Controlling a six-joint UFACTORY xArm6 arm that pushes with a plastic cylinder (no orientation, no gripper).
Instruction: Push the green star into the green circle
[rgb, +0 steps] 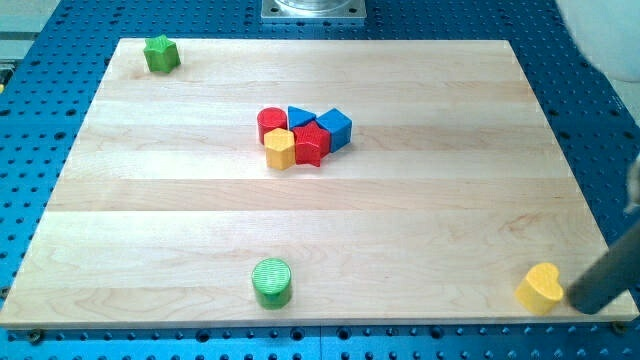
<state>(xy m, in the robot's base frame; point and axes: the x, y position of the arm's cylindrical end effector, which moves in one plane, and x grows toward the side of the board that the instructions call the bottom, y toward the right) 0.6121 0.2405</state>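
Observation:
The green star (160, 53) sits at the top left corner of the wooden board (330, 230). The green circle (271, 282), a round cylinder, stands near the bottom edge, left of centre. The two are far apart. My tip (584, 300) is at the view's bottom right, just inside the board's corner and right beside a yellow heart (540, 288). It is far from both green blocks.
A tight cluster sits above the board's centre: red circle (271, 122), blue triangle (300, 116), blue cube (335, 128), red star (311, 144), yellow hexagon (280, 148). A blue perforated table (50, 120) surrounds the board.

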